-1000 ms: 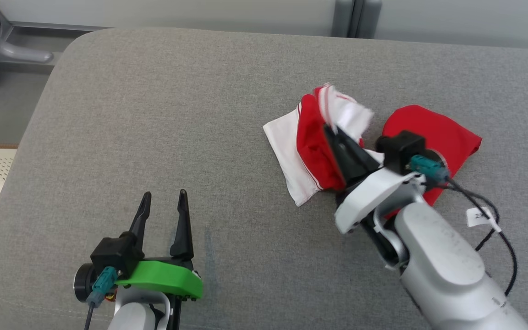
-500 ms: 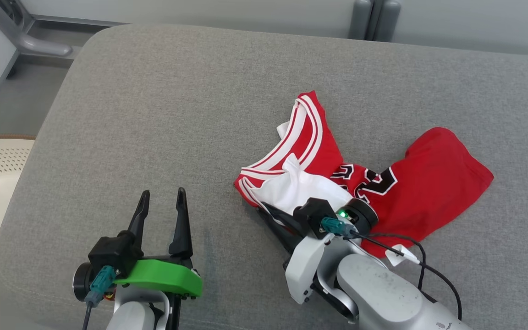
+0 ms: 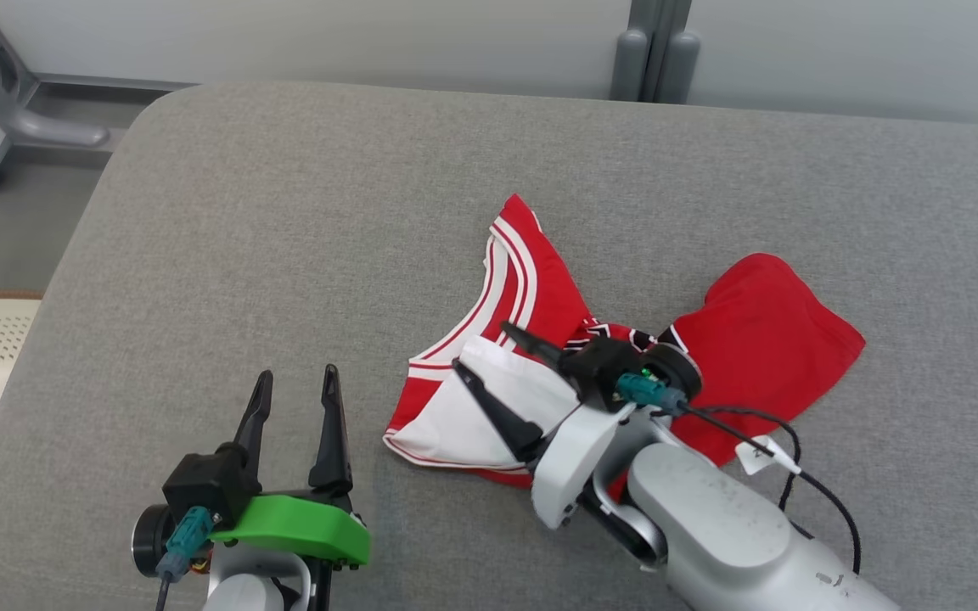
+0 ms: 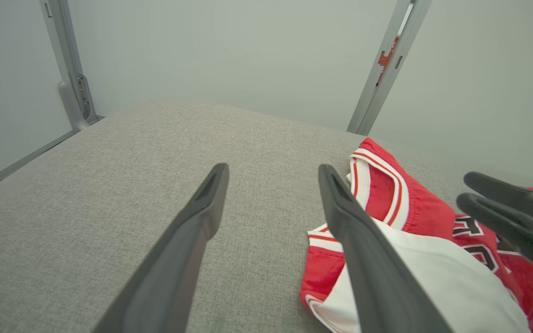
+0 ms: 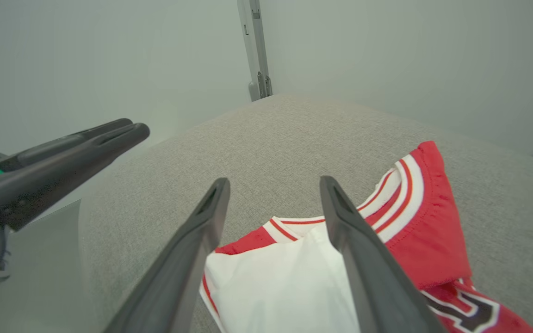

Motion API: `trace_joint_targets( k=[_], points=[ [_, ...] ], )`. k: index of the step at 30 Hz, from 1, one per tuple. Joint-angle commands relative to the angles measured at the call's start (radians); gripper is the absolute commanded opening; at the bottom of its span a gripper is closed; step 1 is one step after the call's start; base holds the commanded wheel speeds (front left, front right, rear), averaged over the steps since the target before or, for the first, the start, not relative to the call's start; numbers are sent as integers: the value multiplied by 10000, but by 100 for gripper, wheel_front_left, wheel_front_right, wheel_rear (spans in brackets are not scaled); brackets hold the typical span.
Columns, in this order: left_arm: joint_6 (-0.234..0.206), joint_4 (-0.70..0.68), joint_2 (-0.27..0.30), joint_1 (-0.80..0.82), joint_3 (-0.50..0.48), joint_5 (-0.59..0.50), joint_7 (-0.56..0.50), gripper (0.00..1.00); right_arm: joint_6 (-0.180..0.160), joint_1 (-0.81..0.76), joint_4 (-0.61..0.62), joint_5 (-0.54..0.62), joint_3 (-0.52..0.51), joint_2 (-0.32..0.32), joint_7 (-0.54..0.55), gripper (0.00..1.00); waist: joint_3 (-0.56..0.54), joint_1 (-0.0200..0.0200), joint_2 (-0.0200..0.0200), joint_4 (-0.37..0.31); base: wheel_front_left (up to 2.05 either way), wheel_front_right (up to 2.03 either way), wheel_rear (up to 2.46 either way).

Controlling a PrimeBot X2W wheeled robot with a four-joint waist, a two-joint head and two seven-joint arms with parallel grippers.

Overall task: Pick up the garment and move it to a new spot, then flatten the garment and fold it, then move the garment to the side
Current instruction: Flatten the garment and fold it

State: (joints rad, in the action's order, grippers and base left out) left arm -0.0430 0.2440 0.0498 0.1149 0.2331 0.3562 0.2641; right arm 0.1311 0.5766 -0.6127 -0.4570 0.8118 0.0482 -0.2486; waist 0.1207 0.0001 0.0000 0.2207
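**Q:** What lies nearest you, and how do the fingers stand?

**A:** Item one: your left gripper point(image 3: 298, 373). Its fingers are spread wide with nothing between them, over the bare grey cushion point(image 3: 285, 212). Item two: your right gripper point(image 3: 480, 346). Its fingers are equally wide and hold nothing, poised over the white part of the cloth. You cannot tell whether the tips touch it.

**Q:** And the garment?

**A:** Item three: garment point(image 3: 761, 339), a red jersey, crumpled, lying on the cushion right of centre. The white part is nearest you, the red body trails off to your right, and a striped strap points away, farthest of all. Its long axis runs roughly left to right across you.

**Q:** Which arm is better placed?

**A:** Judgement: the right arm sits directly over the cloth. The left is near the white edge but apart from it, with the garment lying to the right of its fingers. To flatten it, you would likely want one gripper at each end of that axis.
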Motion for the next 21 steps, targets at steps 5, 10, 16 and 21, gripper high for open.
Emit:
trace_joint_targets(
  k=[5,10,16,21],
  points=[
    [29,9,15,-194,80,-104,1,100,-10,-499,-310,788,-2106,255,-149,100,-400,-1,0,-539,0,0,0],
    [79,24,15,-118,147,-113,1,100,-8,-1107,-249,1536,-4039,499,-162,100,-414,-1,0,-771,0,0,0],
    [42,23,16,42,266,-83,1,100,-10,-1920,119,2508,-6288,666,-171,100,-321,-1,0,-932,0,0,0],
    [59,7,16,139,316,-105,0,100,-10,-2239,-59,3274,-7962,664,123,100,-132,-1,0,-935,0,0,0]
  ],
)
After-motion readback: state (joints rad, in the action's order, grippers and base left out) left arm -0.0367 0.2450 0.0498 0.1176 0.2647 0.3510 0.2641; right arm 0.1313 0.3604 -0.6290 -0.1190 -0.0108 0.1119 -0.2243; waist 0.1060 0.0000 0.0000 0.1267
